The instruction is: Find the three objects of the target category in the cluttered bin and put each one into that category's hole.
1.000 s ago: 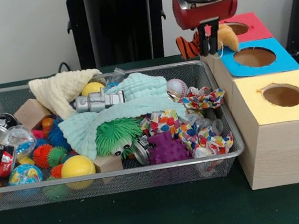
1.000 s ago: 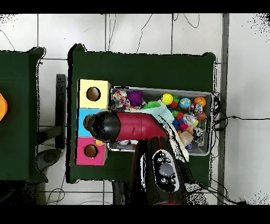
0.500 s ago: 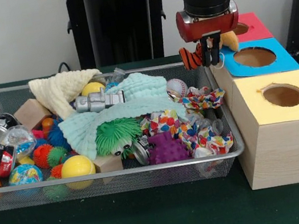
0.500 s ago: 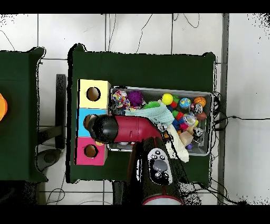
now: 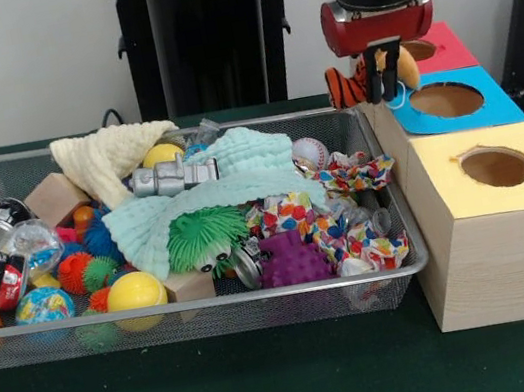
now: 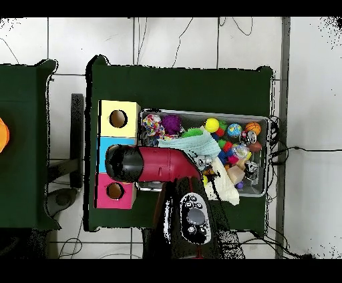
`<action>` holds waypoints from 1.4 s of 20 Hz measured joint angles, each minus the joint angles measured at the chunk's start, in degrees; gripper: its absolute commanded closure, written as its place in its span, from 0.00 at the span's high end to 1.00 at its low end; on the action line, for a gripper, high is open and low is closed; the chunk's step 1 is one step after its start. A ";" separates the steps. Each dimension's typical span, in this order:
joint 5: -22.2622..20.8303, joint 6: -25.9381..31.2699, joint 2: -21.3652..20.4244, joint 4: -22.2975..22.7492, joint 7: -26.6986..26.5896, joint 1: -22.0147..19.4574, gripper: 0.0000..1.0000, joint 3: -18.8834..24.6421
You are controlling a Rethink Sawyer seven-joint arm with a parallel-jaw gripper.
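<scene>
My gripper (image 5: 386,83) hangs in the air, and my jaws are closed tight on a soft tiger toy (image 5: 355,80). The toy is orange with black stripes. Its striped part sticks out at 9 o'clock from my jaws, and a tan part shows at 3 o'clock. It hangs just over the far left corner of the blue box (image 5: 449,102), right by the wire bin's (image 5: 202,313) far right corner.

There are 3 boxes in a row, each with 1 round hole on top. The red box (image 5: 439,45) is at 12 o'clock from the blue one. The yellow box (image 5: 499,215) is at 6 o'clock from it.

The bin is full of stuff. I see a mint cloth (image 5: 230,186), a cream cloth (image 5: 107,152), a green spiky ball (image 5: 203,237), a purple spiky ball (image 5: 296,259), a yellow ball (image 5: 135,291) and a baseball (image 5: 310,154).

From above, my red arm (image 6: 150,164) covers the blue box and lies across the bin's (image 6: 262,120) left end.
</scene>
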 measured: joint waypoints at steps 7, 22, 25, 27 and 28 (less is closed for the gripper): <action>1.57 0.00 -1.96 0.02 0.00 0.20 0.00 -0.26; 1.99 0.00 -1.51 0.03 0.00 0.21 0.00 -0.33; 1.98 0.00 -0.58 0.05 0.00 0.22 0.00 -0.35; 1.99 0.00 -0.09 0.10 0.00 0.22 0.00 -0.36; 1.98 0.00 0.04 0.12 0.00 0.22 0.00 -0.36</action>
